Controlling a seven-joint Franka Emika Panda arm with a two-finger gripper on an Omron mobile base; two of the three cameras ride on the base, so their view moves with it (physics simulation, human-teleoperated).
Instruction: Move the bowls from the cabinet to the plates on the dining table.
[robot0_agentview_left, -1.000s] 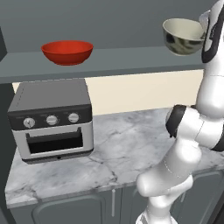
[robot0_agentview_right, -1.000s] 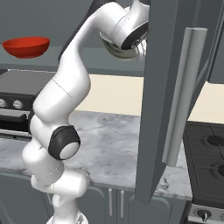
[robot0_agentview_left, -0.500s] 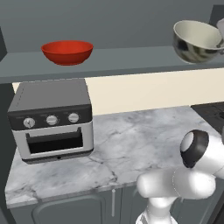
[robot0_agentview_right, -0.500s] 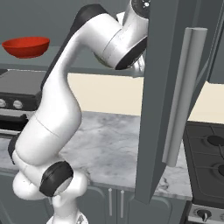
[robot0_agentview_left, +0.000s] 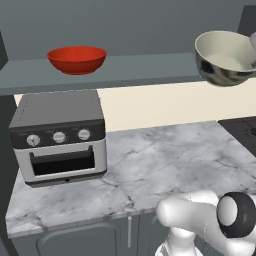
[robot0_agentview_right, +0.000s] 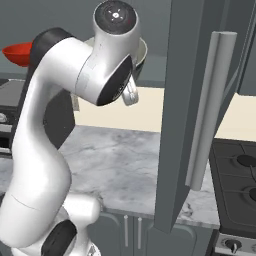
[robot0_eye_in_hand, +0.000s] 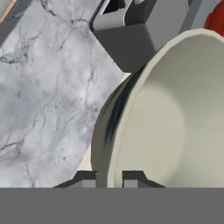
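Spread below in the left base view, a long grey-white veined marble counter, with a boxy grey toaster oven standing at its left end, three round knobs across the front. Above, a dark grey open cabinet shelf; seen from the right base view, the dark grey panelled cabinet door swung open, long silver bar handle running down it. Beyond the door, a black stove top. Held up in the air just in front of the shelf's right end, clear of the board, a glossy cream-beige round bowl with a dark mottled outside, tilted. Pinched at the rim by the two-finger gripper, one dark tip inside the wall, one outside. Resting on the shelf well to the left, a plain bright red round bowl, upright.
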